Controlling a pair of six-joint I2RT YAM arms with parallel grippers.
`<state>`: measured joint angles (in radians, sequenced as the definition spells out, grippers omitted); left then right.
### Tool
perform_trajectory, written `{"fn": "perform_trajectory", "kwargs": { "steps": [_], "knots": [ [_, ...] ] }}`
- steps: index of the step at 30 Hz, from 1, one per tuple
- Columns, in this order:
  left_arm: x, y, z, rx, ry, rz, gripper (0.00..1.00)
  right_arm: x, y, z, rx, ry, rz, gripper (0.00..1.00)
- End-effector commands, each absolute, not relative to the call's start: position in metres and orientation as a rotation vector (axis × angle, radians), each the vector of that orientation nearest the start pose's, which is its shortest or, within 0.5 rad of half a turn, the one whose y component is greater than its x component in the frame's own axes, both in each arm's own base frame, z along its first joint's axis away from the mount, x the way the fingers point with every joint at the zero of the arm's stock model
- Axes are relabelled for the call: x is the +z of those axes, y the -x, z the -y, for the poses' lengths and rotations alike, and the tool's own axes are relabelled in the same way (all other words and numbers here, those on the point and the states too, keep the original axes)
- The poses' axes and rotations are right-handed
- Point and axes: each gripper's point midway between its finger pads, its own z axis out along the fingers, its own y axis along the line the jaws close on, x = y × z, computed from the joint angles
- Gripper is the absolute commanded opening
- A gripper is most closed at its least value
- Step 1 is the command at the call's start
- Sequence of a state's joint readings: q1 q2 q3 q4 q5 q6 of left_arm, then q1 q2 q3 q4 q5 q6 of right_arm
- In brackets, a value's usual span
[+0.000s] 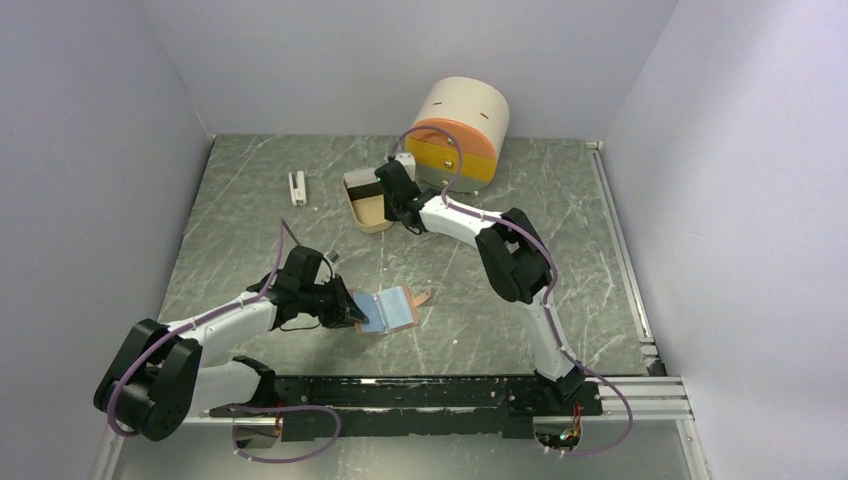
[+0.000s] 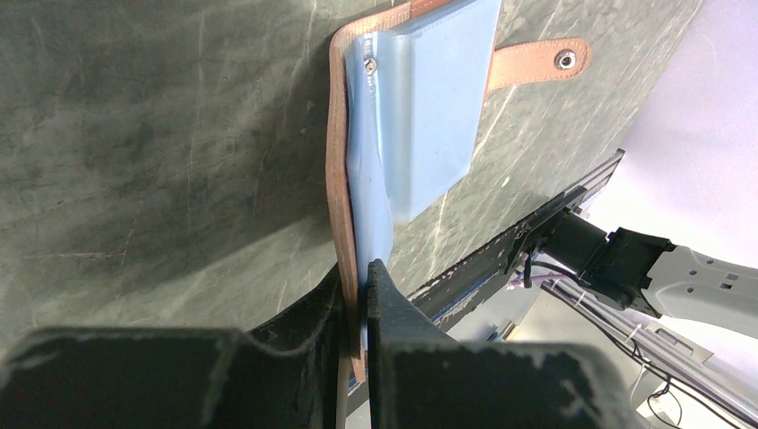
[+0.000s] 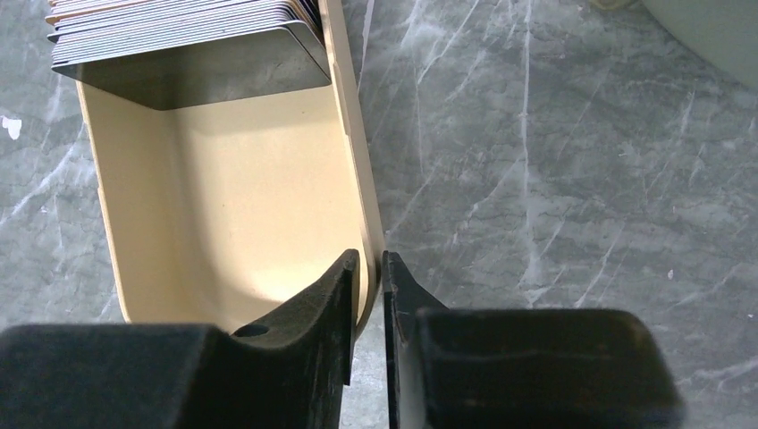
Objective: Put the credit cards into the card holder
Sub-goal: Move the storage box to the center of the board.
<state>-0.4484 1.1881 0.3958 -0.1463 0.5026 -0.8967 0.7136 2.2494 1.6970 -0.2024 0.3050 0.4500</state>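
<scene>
The salmon-pink card holder point(image 1: 388, 310) lies open on the table, its clear bluish pockets facing up and its snap strap point(image 2: 541, 61) sticking out. My left gripper point(image 1: 352, 308) is shut on the holder's left edge; in the left wrist view the leather edge point(image 2: 340, 179) runs between the fingertips point(image 2: 362, 286). The credit cards point(image 3: 188, 36) stand as a stack at the far end of a beige oval tray point(image 3: 232, 197). My right gripper point(image 3: 371, 268) is closing on the tray's side wall point(image 3: 353, 134); from above it sits at the tray point(image 1: 365, 208).
A cream and orange cylindrical container point(image 1: 460, 135) lies behind the tray. A small white upright block point(image 1: 297, 187) stands at the back left. Metal rails point(image 1: 620, 250) run along the table's right and near edges. Grey walls enclose three sides.
</scene>
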Motion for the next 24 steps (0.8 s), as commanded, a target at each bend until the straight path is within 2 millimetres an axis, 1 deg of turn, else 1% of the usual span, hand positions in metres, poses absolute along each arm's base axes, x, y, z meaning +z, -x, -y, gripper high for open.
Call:
{"fn": "perform_trajectory", "kwargs": {
  "steps": [1,5,13,18,21,24],
  "knots": [
    [0.042,-0.167,0.207,-1.135,0.362,-2.711,0.13,0.041,-0.463,-0.343,0.184,0.146,-2.316,0.17],
    [0.042,-0.167,0.207,-1.139,0.366,-2.71,0.13,0.043,-0.459,-0.341,0.188,0.148,-2.317,0.12],
    [0.04,-0.167,0.207,-1.131,0.363,-2.715,0.12,0.051,-0.456,-0.334,0.163,0.124,-2.328,0.12],
    [0.039,-0.166,0.207,-1.136,0.368,-2.713,0.12,0.054,-0.448,-0.328,0.157,0.114,-2.342,0.11],
    [0.038,-0.165,0.207,-1.148,0.365,-2.714,0.12,0.054,-0.443,-0.324,0.154,0.112,-2.353,0.11],
    [0.039,-0.166,0.208,-1.149,0.352,-2.712,0.12,0.048,-0.435,-0.318,0.141,0.11,-2.372,0.11]
  ]
}}
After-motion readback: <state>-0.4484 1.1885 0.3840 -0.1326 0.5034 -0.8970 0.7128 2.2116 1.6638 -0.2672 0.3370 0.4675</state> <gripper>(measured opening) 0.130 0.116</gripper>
